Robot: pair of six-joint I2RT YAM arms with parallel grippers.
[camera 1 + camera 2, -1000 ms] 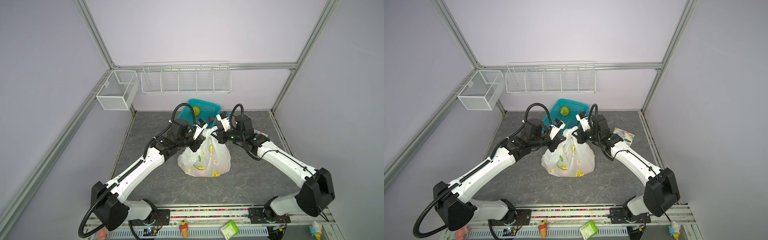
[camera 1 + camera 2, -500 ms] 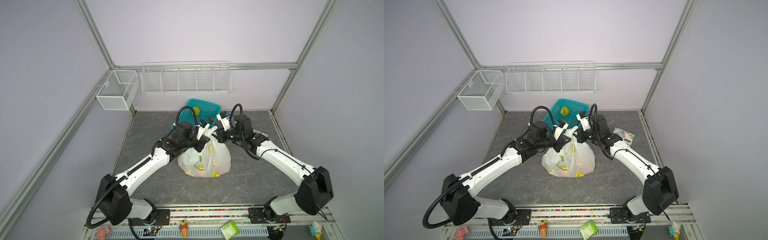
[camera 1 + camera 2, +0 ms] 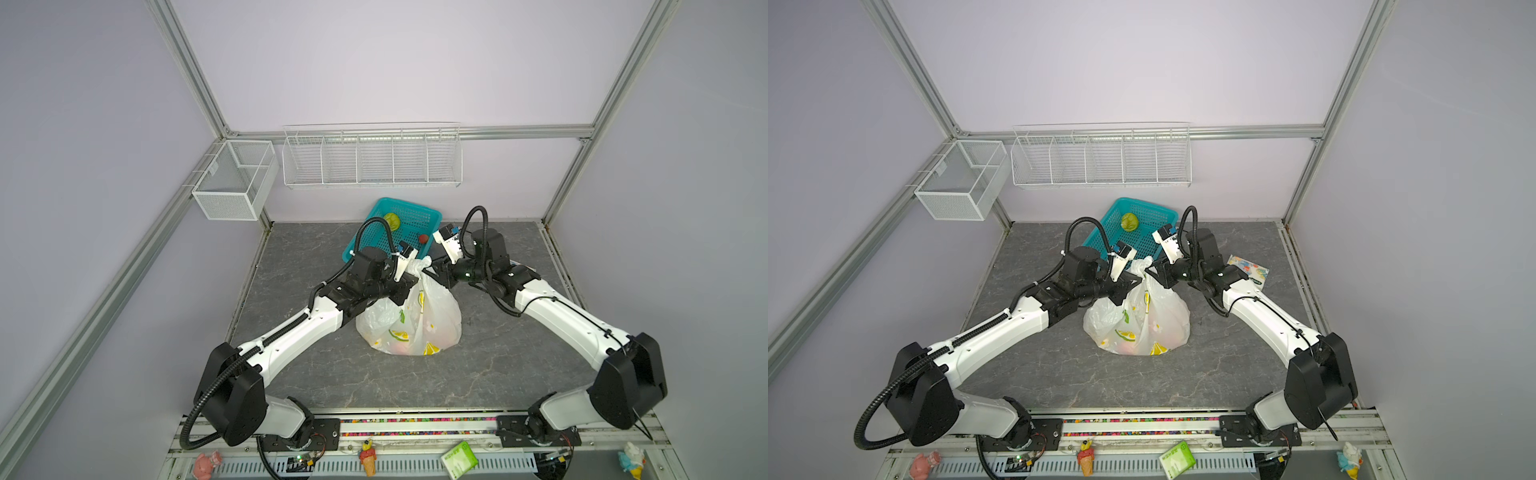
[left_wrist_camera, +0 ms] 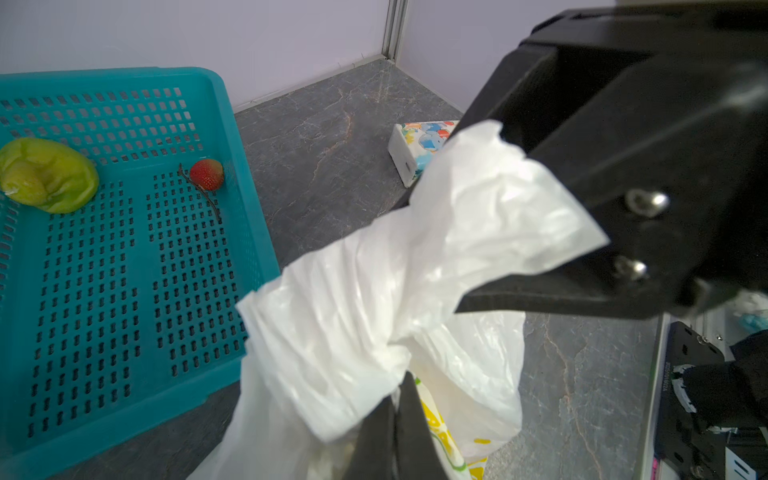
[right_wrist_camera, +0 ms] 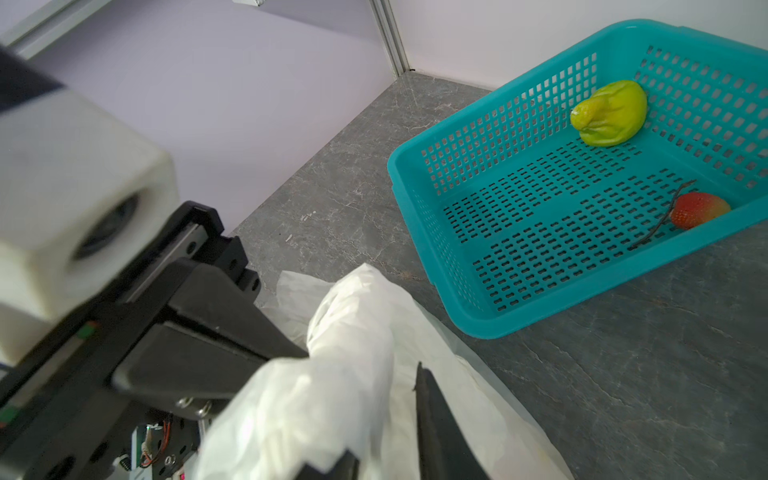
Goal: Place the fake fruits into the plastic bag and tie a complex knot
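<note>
The plastic bag (image 3: 409, 320) (image 3: 1142, 324) stands mid-table with its handles twisted into a knot (image 3: 417, 266) on top. Reddish fake fruits (image 3: 1125, 345) show faintly through its wall. My left gripper (image 3: 409, 277) (image 4: 399, 388) is shut on the bag just under the knot. My right gripper (image 3: 434, 270) (image 4: 482, 216) (image 5: 374, 415) stands on the knot's other side, jaws apart, with a loose white handle end lying between them. A green fruit (image 3: 391, 220) (image 5: 609, 114) and a strawberry (image 3: 423, 238) (image 4: 206, 174) lie in the teal basket (image 3: 419, 210).
The teal basket sits just behind the bag against the back wall. A cartoon-printed packet (image 3: 1248, 268) (image 4: 419, 141) lies under the right forearm. Wire racks (image 3: 372, 158) and a mesh box (image 3: 232, 178) hang on the walls. Figurines (image 3: 368, 457) and a green box (image 3: 459, 459) sit on the front rail.
My left arm has shifted slightly right and down, its gripper still shut on the bag. The right gripper's jaws, shut on the handle before, now stand apart.
</note>
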